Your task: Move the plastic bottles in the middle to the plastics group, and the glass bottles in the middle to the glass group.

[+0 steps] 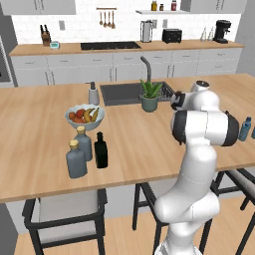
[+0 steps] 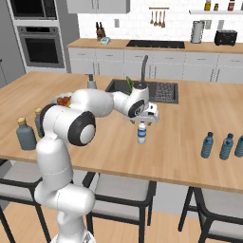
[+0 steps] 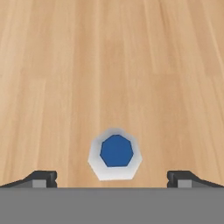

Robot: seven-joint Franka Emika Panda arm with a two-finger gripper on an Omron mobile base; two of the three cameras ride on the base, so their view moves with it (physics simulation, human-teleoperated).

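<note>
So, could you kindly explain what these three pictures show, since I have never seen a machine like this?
It is a white robot arm at a wooden kitchen island. Two pictures come from cameras behind it, left and right; the third looks straight down from its hand. Its open pincer hangs just above a small water bottle, whose blue cap you see from above; nothing is held. Also on the island: a black bottle beside two grey-blue stoppered bottles, a fruit bowl, a potted plant, and three blue plastic bottles.

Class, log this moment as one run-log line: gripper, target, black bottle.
gripper: open, above water bottle | water bottle: upright on counter, not gripped | black bottle: standing beside grey-blue stoppered bottles
</note>
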